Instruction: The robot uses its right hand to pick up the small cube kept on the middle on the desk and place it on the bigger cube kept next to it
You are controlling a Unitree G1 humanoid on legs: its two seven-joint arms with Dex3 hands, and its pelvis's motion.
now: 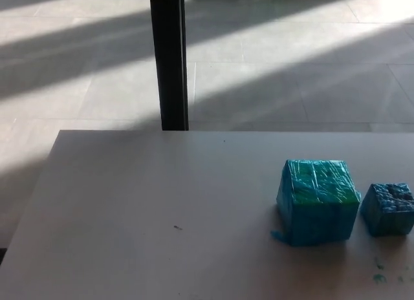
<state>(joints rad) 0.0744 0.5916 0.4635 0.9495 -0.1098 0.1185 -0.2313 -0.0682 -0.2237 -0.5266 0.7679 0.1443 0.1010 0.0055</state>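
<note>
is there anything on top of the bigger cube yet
No. The top of the bigger cube shows only its own crinkled blue-green wrapping. The small cube sits on the desk beside it, apart. What lies under either cube is covered.

Small cube beside bigger cube

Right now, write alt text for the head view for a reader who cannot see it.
A large blue-green wrapped cube sits on a pale desk, with a smaller blue cube just to its right, apart from it. Neither robot hand is in view; behind the desk, a dark post rises from the sunlit tiled floor.
</note>
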